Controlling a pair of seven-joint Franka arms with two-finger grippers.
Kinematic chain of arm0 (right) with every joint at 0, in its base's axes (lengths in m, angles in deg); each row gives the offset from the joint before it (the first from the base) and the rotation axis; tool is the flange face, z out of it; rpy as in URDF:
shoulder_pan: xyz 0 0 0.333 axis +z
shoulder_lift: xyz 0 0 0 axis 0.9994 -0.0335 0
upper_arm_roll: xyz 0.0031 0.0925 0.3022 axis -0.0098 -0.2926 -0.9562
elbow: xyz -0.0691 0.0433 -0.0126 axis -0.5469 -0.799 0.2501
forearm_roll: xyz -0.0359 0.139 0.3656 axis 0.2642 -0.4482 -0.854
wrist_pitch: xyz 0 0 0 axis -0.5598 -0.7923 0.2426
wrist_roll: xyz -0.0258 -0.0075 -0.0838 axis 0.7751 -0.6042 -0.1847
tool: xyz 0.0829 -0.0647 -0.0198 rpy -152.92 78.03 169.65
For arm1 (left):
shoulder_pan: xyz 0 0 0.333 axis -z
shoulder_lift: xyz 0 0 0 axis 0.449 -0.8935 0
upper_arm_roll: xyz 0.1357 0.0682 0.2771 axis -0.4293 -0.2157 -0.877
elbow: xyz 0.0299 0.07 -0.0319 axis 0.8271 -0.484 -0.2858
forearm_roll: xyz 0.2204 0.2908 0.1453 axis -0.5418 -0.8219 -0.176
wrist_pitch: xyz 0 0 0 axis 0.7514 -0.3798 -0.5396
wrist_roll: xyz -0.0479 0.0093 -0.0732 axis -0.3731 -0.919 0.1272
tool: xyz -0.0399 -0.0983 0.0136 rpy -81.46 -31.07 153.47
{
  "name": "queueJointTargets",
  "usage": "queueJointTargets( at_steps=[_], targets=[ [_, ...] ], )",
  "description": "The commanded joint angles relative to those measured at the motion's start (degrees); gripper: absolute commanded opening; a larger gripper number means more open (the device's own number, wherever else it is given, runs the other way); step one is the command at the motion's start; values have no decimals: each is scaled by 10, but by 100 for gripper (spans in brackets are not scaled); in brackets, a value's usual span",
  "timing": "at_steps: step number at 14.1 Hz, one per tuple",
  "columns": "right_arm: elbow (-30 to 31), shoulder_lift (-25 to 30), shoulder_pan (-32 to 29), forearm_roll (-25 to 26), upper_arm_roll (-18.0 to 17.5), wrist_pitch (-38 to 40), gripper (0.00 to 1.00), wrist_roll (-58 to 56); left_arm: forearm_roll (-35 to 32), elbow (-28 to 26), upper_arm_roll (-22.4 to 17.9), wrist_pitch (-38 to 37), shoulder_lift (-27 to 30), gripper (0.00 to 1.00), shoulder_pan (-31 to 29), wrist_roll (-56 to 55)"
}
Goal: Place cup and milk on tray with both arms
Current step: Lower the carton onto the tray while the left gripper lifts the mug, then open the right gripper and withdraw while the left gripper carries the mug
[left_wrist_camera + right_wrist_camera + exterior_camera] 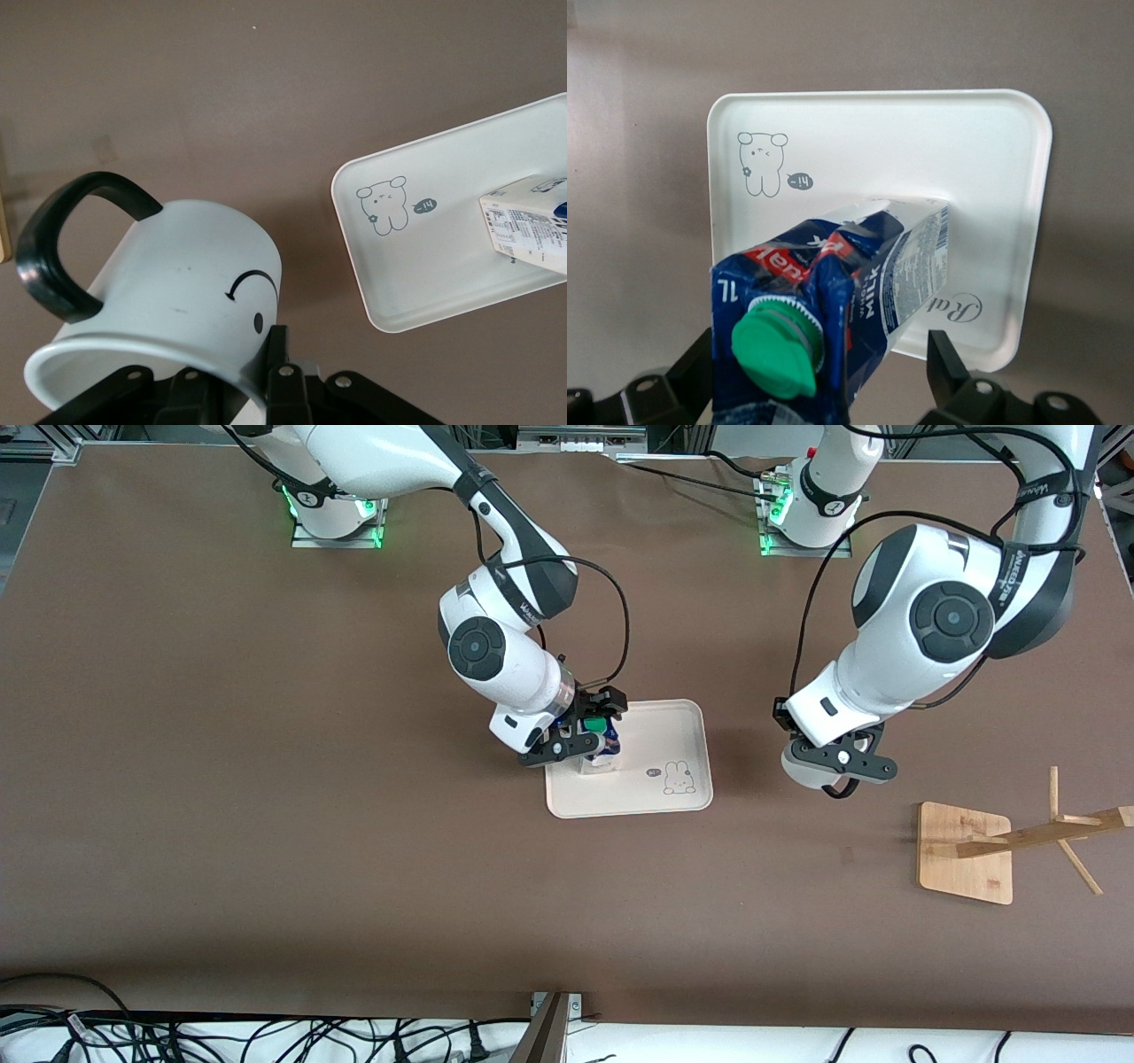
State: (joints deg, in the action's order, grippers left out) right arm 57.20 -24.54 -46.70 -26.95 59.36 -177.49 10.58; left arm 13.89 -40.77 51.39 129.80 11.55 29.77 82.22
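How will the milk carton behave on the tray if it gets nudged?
The milk carton stands tall on a narrow base on the tray, so it probably tips before it slides. Its creased top suggests soft walls. The open right gripper flanks it without steadying it.

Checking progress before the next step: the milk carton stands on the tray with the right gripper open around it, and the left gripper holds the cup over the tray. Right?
Not quite. The left gripper holds the cup over bare table beside the tray, as the front view shows. The rest stands: the milk is on the tray, the right gripper open around it.
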Motion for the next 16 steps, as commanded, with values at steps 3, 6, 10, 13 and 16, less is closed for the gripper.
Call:
queueJointTargets(
  at_steps=[3, 6, 10, 13, 16],
  targets=[
    [6, 48, 3, 8, 6, 18, 100, 7, 69, 33, 0, -20, -52, 0, 11, 14],
    [6, 110, 3, 9, 46, 73, 100, 9, 76, 64, 2, -23, -83, 0, 36, 14],
    [-2, 205, 3, 59, 153, 251, 100, 3, 77, 83, 7, -31, -139, 0, 67, 12],
    [-13, 231, 3, 142, 220, 310, 100, 3, 77, 99, 8, -48, -169, 0, 95, -9],
    [-13, 231, -2, 163, 329, 363, 100, -11, 74, 127, 8, -62, -203, 0, 112, -40]
  ],
)
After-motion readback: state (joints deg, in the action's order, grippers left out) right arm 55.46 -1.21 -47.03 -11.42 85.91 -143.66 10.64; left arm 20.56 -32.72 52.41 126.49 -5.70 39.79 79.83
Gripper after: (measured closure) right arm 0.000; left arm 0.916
